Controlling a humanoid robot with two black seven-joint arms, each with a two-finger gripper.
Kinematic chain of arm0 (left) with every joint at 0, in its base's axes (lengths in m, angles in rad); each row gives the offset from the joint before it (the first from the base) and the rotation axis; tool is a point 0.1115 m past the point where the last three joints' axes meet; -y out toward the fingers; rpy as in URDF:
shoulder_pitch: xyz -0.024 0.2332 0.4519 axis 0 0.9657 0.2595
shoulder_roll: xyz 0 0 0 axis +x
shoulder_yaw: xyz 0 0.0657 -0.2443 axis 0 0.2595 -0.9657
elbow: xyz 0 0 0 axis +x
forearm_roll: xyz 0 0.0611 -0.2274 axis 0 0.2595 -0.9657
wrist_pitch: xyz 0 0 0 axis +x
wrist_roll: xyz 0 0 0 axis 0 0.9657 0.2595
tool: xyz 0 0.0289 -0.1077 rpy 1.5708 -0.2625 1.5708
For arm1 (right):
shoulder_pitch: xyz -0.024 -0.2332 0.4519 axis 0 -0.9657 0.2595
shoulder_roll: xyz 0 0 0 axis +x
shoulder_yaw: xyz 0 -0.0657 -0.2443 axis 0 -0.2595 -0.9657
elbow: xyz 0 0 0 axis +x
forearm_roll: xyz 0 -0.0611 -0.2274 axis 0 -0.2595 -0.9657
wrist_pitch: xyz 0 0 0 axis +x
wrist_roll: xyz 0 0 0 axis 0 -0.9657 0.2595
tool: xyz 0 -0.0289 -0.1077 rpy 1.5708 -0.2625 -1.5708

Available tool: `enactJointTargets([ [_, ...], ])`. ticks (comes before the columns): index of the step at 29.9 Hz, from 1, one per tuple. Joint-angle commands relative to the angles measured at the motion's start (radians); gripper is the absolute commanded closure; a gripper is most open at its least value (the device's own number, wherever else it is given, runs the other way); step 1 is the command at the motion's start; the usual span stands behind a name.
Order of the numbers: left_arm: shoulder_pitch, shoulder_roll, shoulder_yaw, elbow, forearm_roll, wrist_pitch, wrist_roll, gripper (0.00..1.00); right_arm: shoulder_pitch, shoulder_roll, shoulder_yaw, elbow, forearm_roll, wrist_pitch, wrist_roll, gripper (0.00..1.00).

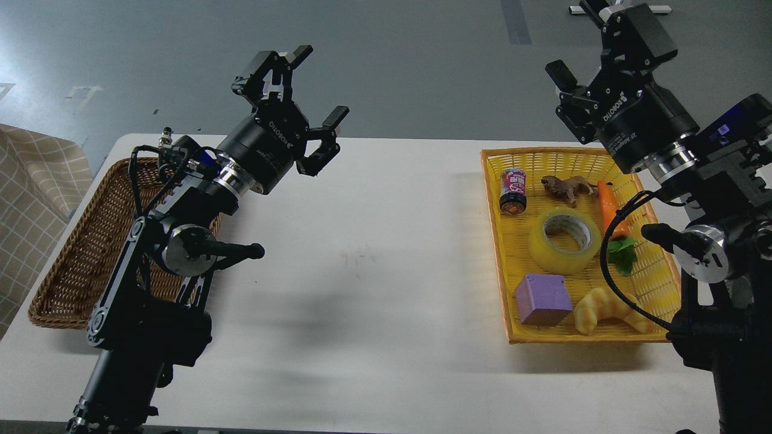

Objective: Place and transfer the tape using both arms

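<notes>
The tape lies flat in the yellow basket that sits near the right edge of the white bench, roughly in the middle of that basket, its cardboard core facing up. Around it in the same basket are a small drink can toward the far left corner, a brown toy animal just behind the tape, an orange carrot with green leaves at the tape's right side, a purple block at the near left corner, and a pale croissant-shaped toy along the near rim. The tape appears to touch nothing but the basket floor, though the carrot's leaves lie just beside it. The right end effector hangs above the far rim of the yellow basket, well clear of the tape; one finger shows on its left side, the other at its top, and its fingers stand wide open. The left end effector is raised over the far left part of the bench, its two fingers spread wide apart and nothing between them. Beneath the left arm, a brown wicker basket rests along the bench's left edge, and a checked cloth shows beyond that edge.
</notes>
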Motion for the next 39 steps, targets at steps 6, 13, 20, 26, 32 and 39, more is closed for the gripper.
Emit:
enactJointTargets([
  [6, 0.013, 0.0, 0.006, 0.005, 0.0, 0.034, 0.001, 0.02, -0.008, 0.0, -0.017, 0.015, 0.004, -0.001, 0.001, 0.0],
  [13, 0.027, 0.0, 0.001, 0.001, -0.009, 0.038, 0.001, 0.02, -0.037, 0.0, -0.017, 0.037, 0.002, -0.001, 0.001, 0.0],
  [20, 0.031, 0.0, -0.001, 0.001, -0.025, 0.055, -0.002, 0.02, -0.048, 0.0, -0.017, 0.049, 0.004, -0.004, -0.001, 0.0],
  [26, 0.03, 0.0, 0.004, -0.001, -0.02, 0.049, -0.016, 0.02, -0.049, 0.0, -0.029, 0.06, 0.004, -0.004, -0.005, 0.0],
  [32, 0.03, 0.0, 0.01, -0.002, -0.011, 0.046, -0.16, 0.02, -0.048, 0.0, -0.037, 0.058, 0.004, -0.004, -0.007, 0.0],
  [39, 0.031, 0.0, 0.01, -0.002, -0.011, 0.038, -0.165, 0.02, -0.048, 0.0, -0.035, 0.06, 0.004, -0.005, -0.007, 0.0],
])
